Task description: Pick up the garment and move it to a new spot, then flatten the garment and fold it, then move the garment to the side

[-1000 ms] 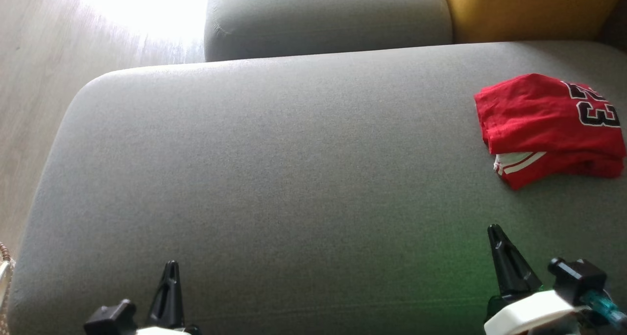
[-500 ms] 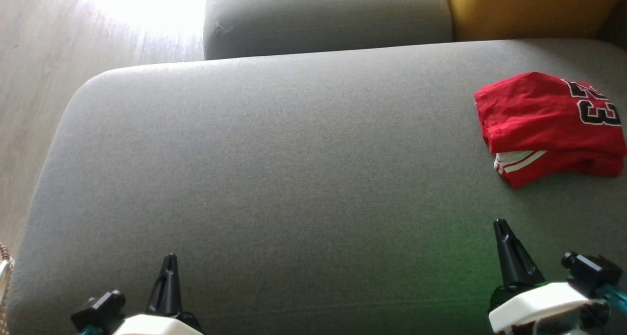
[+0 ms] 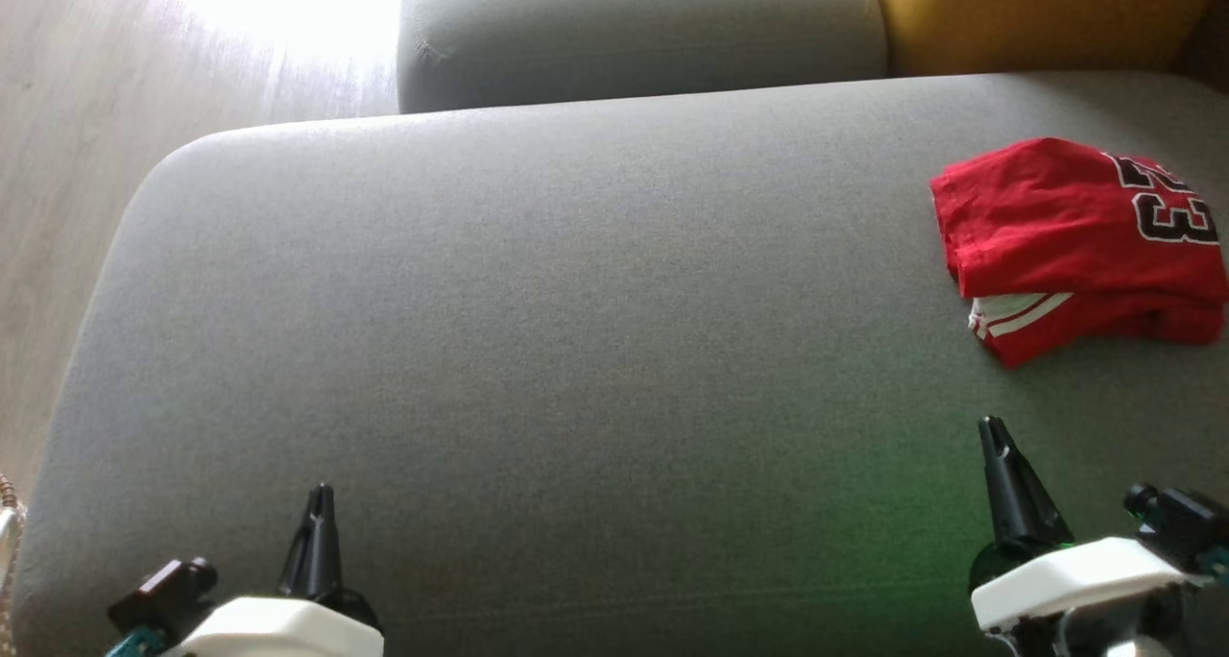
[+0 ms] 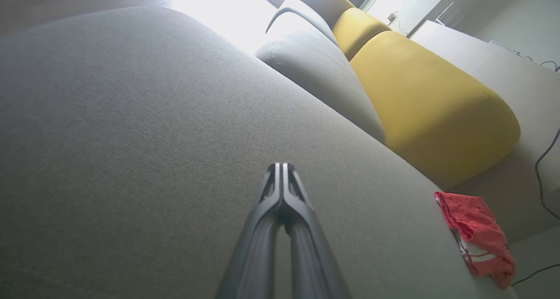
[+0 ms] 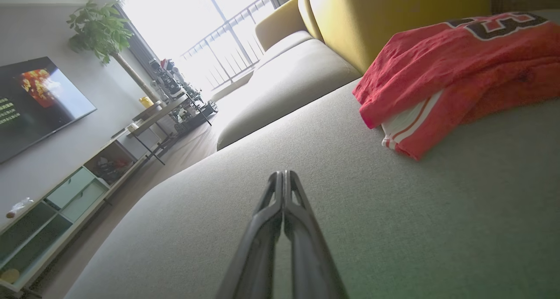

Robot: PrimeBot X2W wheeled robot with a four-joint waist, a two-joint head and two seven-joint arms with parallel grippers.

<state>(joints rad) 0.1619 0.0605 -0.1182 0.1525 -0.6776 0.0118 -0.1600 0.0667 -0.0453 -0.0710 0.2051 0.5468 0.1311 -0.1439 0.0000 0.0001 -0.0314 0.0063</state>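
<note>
The garment [image 3: 1075, 244] is a red jersey with black-and-white numbers and a white-striped trim, lying folded in a compact stack at the right end of the grey sofa seat [image 3: 538, 350]. The left wrist view has it [image 4: 477, 238] at the far right, and it [image 5: 459, 76] sits close ahead in the right wrist view. My left gripper [image 3: 319, 492] is shut and empty near the seat's front left. My right gripper [image 3: 991, 425] is shut and empty, a short way in front of the garment. Each wrist view shows its fingertips pressed together [image 4: 280, 165] [image 5: 282, 173].
A grey back cushion [image 3: 634, 33] and a yellow cushion [image 3: 1037, 13] stand behind the seat. Wooden floor [image 3: 86, 158] lies to the left. A TV [image 5: 30, 98], a low shelf unit [image 5: 65, 194] and a potted plant [image 5: 100, 32] line the far wall.
Both grippers have crept upward in the picture and slid slightly outward, with more of their white bodies showing. The garment stays folded in place. The camera has shifted a little.
</note>
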